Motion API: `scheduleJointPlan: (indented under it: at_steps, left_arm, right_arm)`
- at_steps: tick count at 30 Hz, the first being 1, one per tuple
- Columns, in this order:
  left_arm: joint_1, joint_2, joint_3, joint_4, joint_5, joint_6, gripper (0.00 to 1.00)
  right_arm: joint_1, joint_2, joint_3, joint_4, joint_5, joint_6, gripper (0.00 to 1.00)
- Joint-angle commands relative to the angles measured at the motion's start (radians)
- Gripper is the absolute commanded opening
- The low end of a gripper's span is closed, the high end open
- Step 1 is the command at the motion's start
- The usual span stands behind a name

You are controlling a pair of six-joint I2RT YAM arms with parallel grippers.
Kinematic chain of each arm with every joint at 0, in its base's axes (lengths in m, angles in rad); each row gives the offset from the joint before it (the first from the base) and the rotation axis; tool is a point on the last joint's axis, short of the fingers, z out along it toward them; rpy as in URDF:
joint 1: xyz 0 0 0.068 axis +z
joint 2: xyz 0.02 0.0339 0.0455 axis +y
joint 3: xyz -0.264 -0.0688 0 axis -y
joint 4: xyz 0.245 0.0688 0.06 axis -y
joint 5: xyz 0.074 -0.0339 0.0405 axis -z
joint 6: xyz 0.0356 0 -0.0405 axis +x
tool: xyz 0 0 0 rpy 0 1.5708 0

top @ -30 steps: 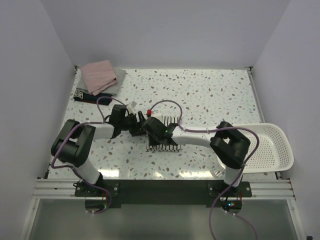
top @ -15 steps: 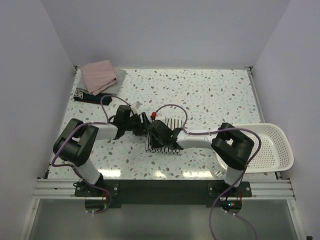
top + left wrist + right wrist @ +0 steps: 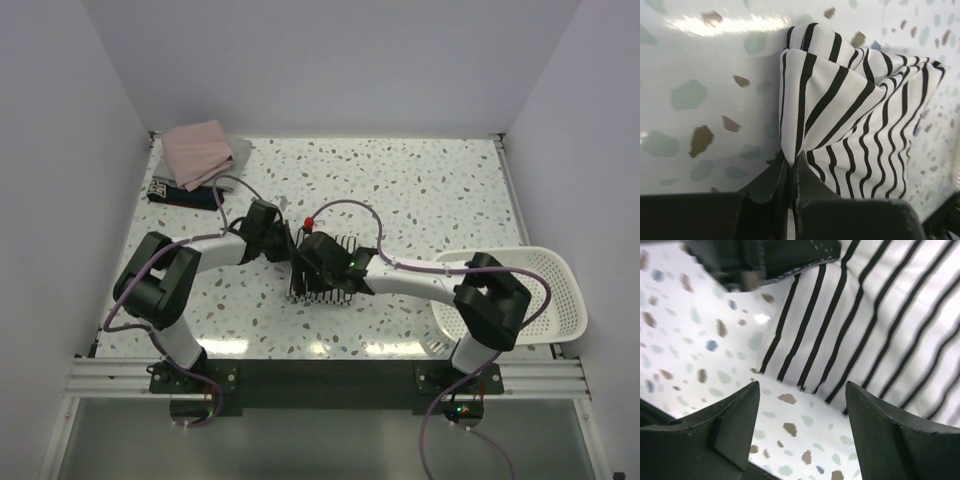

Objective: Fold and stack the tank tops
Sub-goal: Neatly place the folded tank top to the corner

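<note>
Four tank tops are on the speckled table (image 3: 420,190). Three sit piled at the 10 o'clock corner: the pink tank top (image 3: 197,152) is uppermost, the grey-green tank top (image 3: 241,152) peeks out at its 3 o'clock side, and the navy tank top (image 3: 190,194) shows at its 6 o'clock edge. The striped tank top (image 3: 322,290) lies bunched near the table's middle, both my arms meeting over it. My left gripper (image 3: 791,167) has its fingers pressed together on a raised fold of the striped fabric. My right gripper (image 3: 801,395) is spread wide above the same top's edge, with nothing clamped; I cannot tell whether it touches the cloth. At 3 o'clock, the white slotted basket (image 3: 575,300) overhangs the table edge.
</note>
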Motion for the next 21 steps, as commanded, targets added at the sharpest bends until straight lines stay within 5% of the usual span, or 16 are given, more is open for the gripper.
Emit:
scheduleJointPlan:
  at_steps: [1, 9, 21]
  left_arm:
    - [0.011, 0.041, 0.081, -0.322, -0.345, 0.177, 0.0]
    - [0.02, 0.119, 0.431, -0.543, -0.72, 0.322, 0.0]
    - [0.092, 0.378, 0.951, -0.583, -0.953, 0.519, 0.0]
  right_arm:
    - [-0.009, -0.12, 0.158, -0.134, 0.097, -0.061, 0.75]
    - [-0.178, -0.304, 0.268, -0.218, 0.095, -0.121, 0.82]
    - [-0.255, -0.283, 0.273, -0.192, 0.092, -0.196, 0.82]
